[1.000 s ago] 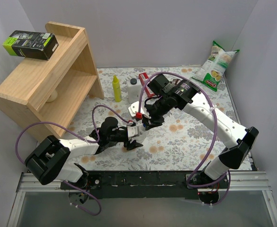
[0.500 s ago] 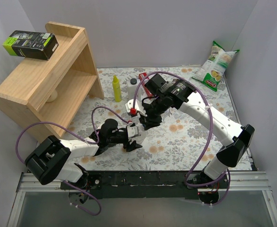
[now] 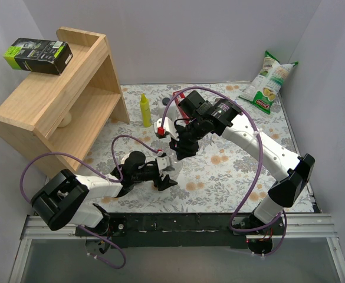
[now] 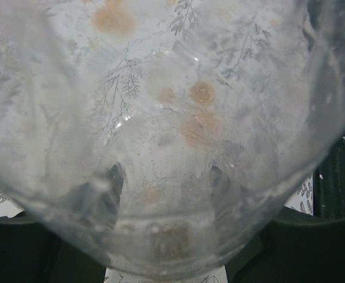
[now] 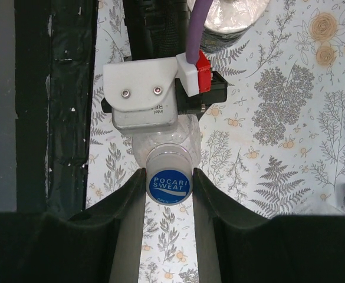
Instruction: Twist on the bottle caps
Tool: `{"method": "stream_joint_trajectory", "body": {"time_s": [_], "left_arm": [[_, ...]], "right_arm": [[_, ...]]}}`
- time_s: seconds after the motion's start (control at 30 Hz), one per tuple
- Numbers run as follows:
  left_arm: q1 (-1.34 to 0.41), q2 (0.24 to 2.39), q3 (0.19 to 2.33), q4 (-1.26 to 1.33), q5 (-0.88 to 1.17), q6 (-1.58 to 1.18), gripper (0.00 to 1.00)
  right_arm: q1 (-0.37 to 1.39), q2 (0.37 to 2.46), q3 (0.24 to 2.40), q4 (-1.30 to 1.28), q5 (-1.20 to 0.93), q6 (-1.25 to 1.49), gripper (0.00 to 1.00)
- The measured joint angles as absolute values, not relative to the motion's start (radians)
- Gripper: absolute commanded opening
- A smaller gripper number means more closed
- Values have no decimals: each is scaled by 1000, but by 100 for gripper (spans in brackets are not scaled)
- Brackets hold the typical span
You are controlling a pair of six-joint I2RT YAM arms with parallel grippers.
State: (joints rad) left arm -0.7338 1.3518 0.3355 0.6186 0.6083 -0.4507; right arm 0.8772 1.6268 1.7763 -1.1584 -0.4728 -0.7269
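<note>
My left gripper [image 3: 164, 172] is shut on a clear bottle [image 3: 168, 163] and holds it just above the table. The bottle's body fills the left wrist view [image 4: 172, 135], with my dark fingers [image 4: 25, 250] at the bottom corners. A blue cap [image 5: 168, 185] marked POCARI SWEAT sits on the bottle's neck [image 5: 160, 152]. My right gripper [image 5: 168, 177] is shut on this cap, one finger on each side. In the top view the right gripper [image 3: 181, 151] is directly over the bottle's top. A second clear bottle [image 5: 231, 17] stands farther off.
A slim yellow bottle [image 3: 145, 110] stands at the back, with the white bottle's black cap [image 3: 164, 101] just showing behind the right arm. A chips bag [image 3: 268, 82] lies at the back right. A wooden shelf [image 3: 60, 106] with a black box [image 3: 36, 54] fills the left.
The right arm's wrist has swung left and slightly back while its gripper stays on the bottle's top. The left gripper and bottle have hardly moved.
</note>
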Motion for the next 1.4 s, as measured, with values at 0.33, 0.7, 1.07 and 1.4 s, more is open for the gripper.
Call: {"method": "stream_joint_trajectory", "body": {"time_s": [0.33, 0.7, 1.07, 1.4], "left_arm": [[-738, 1350, 335, 614, 597, -445, 0], [-740, 1350, 335, 606, 586, -459, 0], [-741, 1330, 335, 656, 588, -473, 0], [-741, 1324, 336, 675, 591, -473, 0]], "right_arm": [[880, 1640, 1794, -1175, -453, -687, 23], [892, 1641, 1795, -1169, -401, -645, 35], [898, 1665, 1851, -1230, -374, -632, 62], [898, 1691, 1869, -1267, -364, -636, 92]]}}
